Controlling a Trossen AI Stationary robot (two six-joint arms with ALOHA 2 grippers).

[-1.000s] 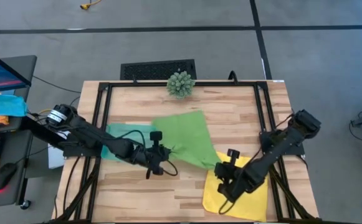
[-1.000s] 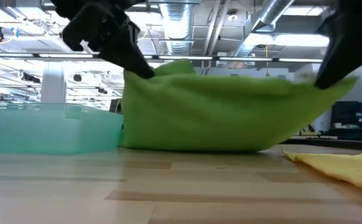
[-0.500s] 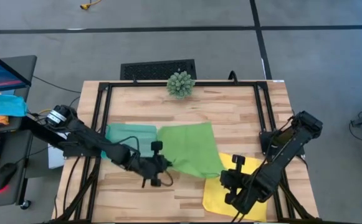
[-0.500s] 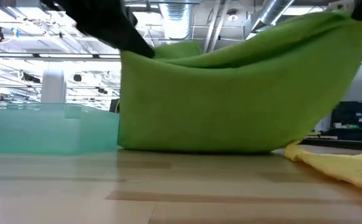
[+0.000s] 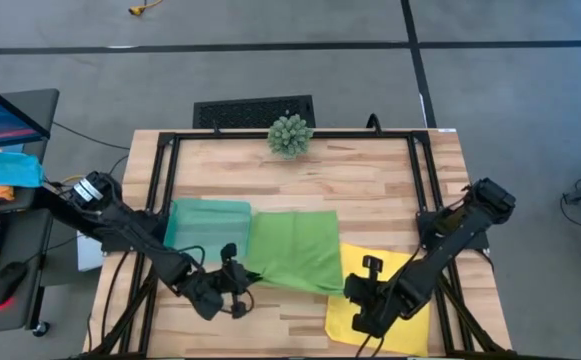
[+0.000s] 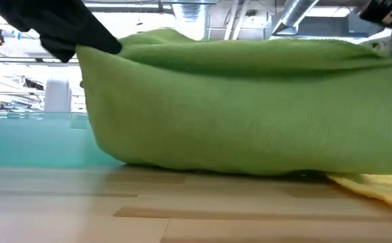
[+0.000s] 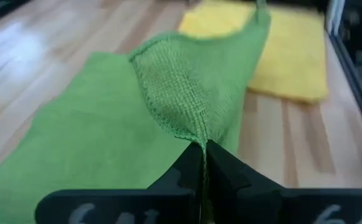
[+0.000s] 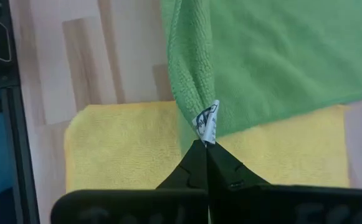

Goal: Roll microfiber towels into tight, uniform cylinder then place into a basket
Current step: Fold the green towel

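The leaf green towel point(image 5: 292, 248) lies spread on the table's middle, its far part on the wood and its near edge lifted. My left gripper point(image 5: 240, 282) is shut on its near left corner, and my right gripper point(image 5: 353, 290) is shut on its near right corner. In the low view the green towel point(image 6: 249, 115) hangs between the two grippers. The yellow towel point(image 5: 395, 305) lies flat at the near right, partly under my right arm. The teal basket point(image 5: 205, 222) stands just left of the green towel. My left gripper pinches the green towel's near left corner point(image 7: 196, 138) between its two fingers, at the hemmed edge. The corner is lifted off the table; the cloth slopes down from it to the table beyond. My right gripper pinches the green towel's near right corner point(image 8: 199, 106), by the white label point(image 8: 207, 122), between its two fingers. The corner is lifted above the yellow towel point(image 8: 124, 143). The cloth falls away from it in a fold.
A spiky green ball plant point(image 5: 290, 135) stands at the table's far edge. A black frame point(image 5: 165, 170) runs around the table top. Bare wood shows between the plant and the towel point(image 5: 370, 180) and along the near edge point(image 5: 270, 325).
Both grippers have gone toward the table's near edge, my left one also toward the left, drawing the green towel with them. The towel, skewed before, now lies square to the table and more spread out, its near edge still held up.
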